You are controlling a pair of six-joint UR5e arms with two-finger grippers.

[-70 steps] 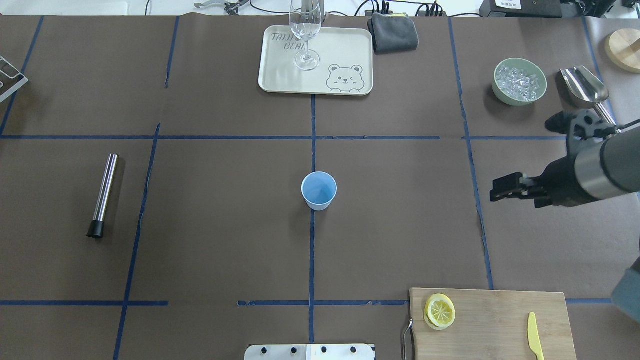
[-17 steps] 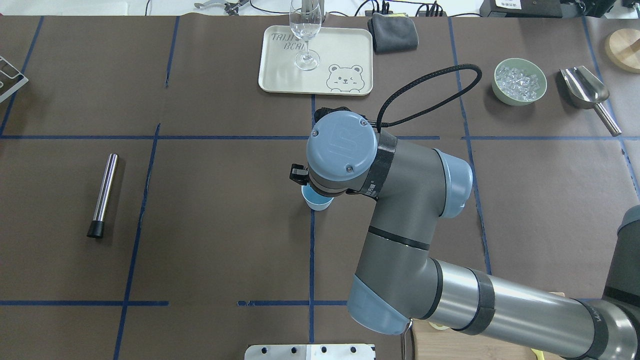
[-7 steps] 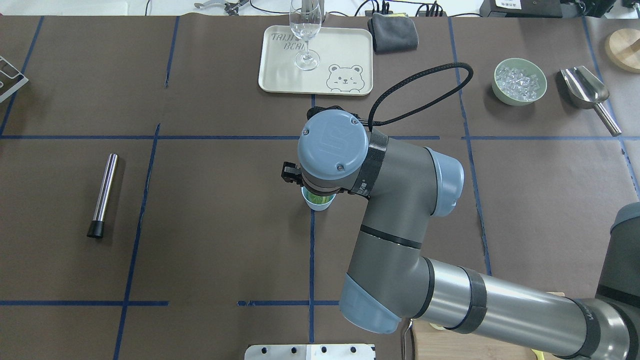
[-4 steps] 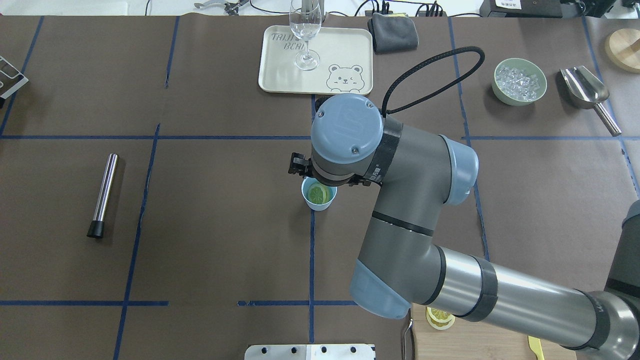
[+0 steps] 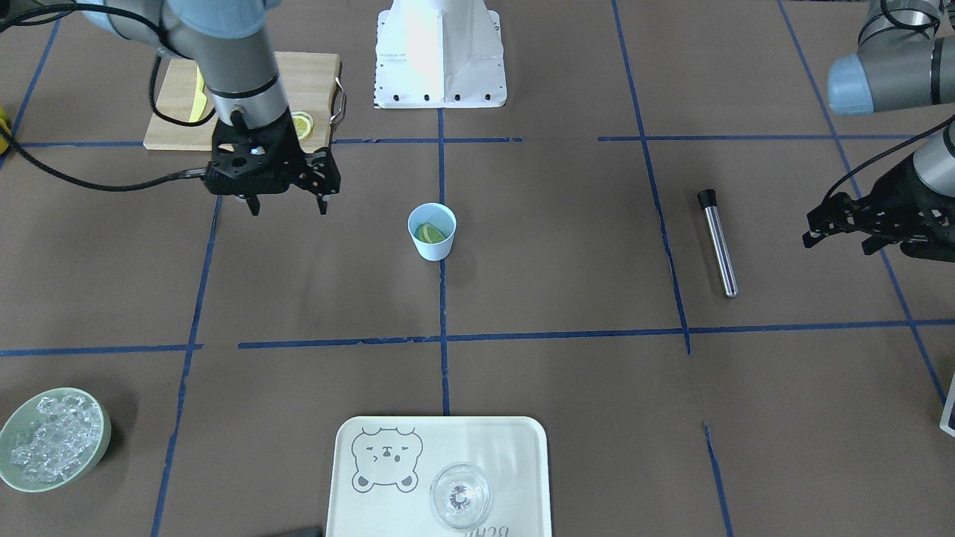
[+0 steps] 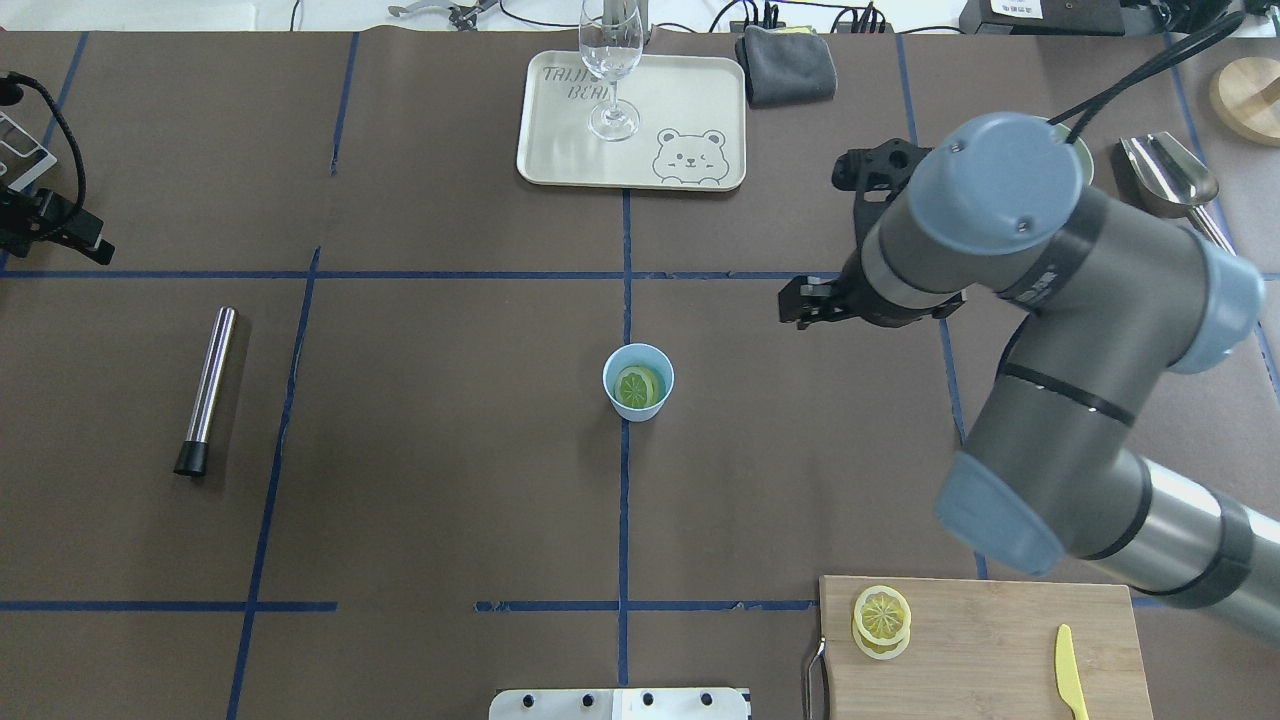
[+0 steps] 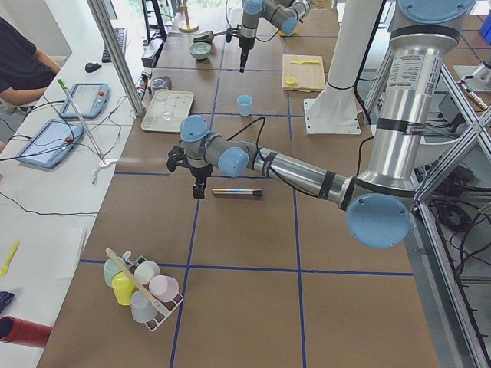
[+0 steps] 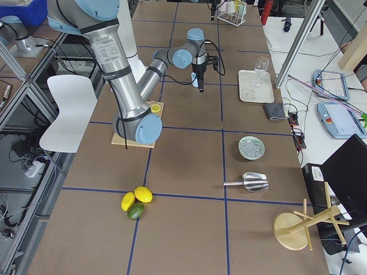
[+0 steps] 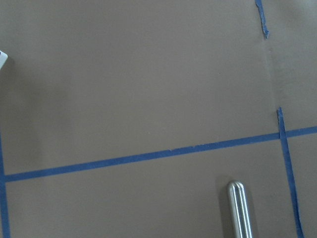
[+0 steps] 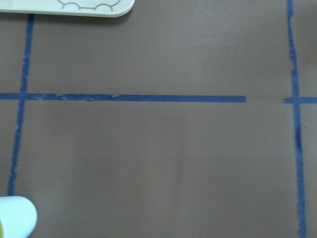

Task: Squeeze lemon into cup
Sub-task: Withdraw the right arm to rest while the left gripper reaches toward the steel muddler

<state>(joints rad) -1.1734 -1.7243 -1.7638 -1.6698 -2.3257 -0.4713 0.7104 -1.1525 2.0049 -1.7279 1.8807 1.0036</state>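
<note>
The light-blue cup stands at the table's middle, also seen in the front view. One lemon slice lies inside it, tilted against the wall. Two more slices are stacked on the wooden cutting board. My right gripper is open and empty, fingers pointing down, hanging above the table to the cup's right and a little beyond it. My left gripper hovers open and empty at the far left of the table, beyond the steel rod.
A steel rod with a black cap lies at the left. A bear tray with a wine glass is at the back, a grey cloth beside it. A green ice bowl, metal scoop and yellow knife are on the right.
My right gripper was over the cup, let a lemon slice drop into it, then swung away to the right. My left gripper has come into view at the left edge.
</note>
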